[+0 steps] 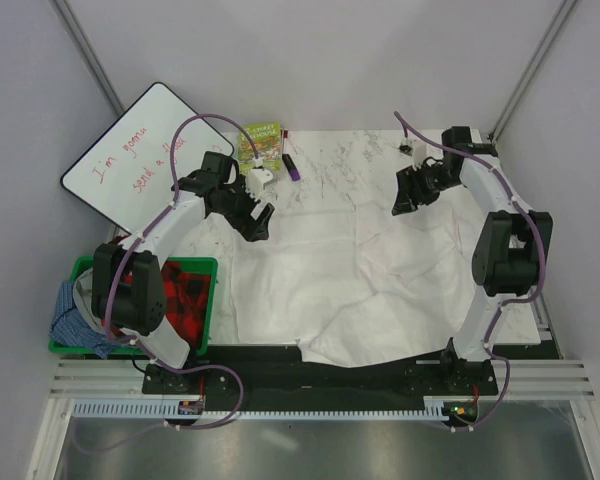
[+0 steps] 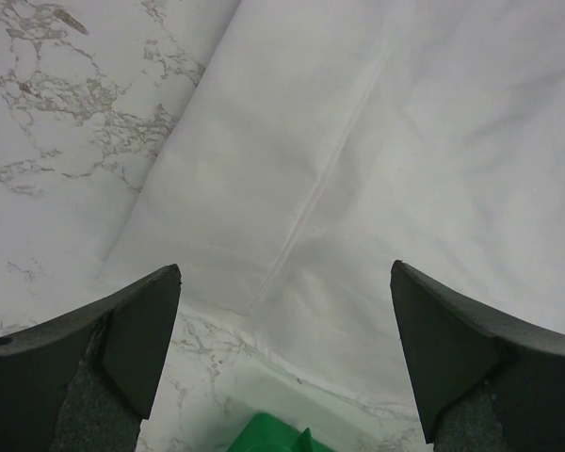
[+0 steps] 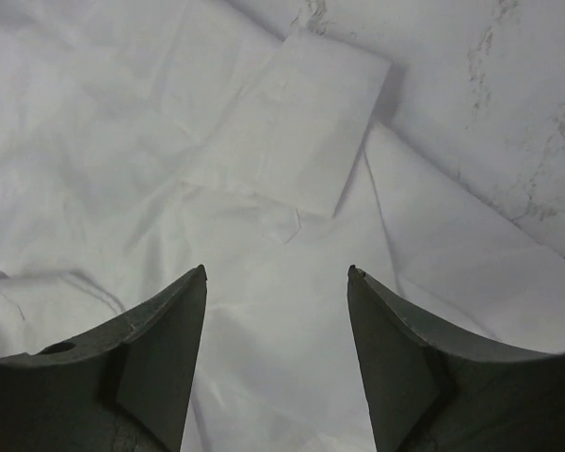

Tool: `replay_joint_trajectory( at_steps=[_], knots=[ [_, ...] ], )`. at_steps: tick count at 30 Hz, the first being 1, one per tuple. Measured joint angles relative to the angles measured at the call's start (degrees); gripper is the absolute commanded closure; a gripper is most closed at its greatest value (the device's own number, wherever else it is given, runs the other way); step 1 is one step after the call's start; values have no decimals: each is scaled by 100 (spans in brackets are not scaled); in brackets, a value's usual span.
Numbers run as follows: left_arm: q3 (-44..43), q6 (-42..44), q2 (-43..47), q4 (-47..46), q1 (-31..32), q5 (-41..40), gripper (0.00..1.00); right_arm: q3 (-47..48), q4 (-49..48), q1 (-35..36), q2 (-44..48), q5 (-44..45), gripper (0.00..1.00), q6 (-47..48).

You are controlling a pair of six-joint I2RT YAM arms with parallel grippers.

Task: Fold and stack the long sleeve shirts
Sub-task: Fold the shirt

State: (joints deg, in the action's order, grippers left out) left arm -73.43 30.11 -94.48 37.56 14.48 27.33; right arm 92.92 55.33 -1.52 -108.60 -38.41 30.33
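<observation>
Top external view shows you the white shirt (image 1: 360, 290) lying open under both grippers: your left gripper (image 2: 287, 282) spread wide, your right gripper (image 3: 277, 278) also spread, a sleeve cuff (image 3: 292, 122) just ahead.

Marble-pattern table (image 1: 350, 160). White shirt (image 1: 360, 270) spread flat over most of it, wrinkled, hem reaching the near edge. At the far edge: green book (image 1: 261, 143), purple marker (image 1: 292, 167) just beside it, small dark item (image 1: 405, 148) well to the right.
</observation>
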Motion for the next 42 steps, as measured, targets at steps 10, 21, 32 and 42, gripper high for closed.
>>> replay_joint_trajectory(
  at_steps=[10, 21, 32, 42],
  knots=[
    [0, -160, 0, 0, 0, 144, 1, 251, -739, 260, -1174, 240, 40, -1384],
    [0, -249, 0, -2, 0, 160, 1, 229, -1401, 472, -1580, 549, 42, -2063],
    [0, -293, 0, -48, 0, 153, 1, -120, -1792, 514, -1565, 688, 100, -2212],
    [81, -323, 372, -151, 13, 369, 2, -660, -1248, 544, -345, -7, 100, -1609]
  ],
)
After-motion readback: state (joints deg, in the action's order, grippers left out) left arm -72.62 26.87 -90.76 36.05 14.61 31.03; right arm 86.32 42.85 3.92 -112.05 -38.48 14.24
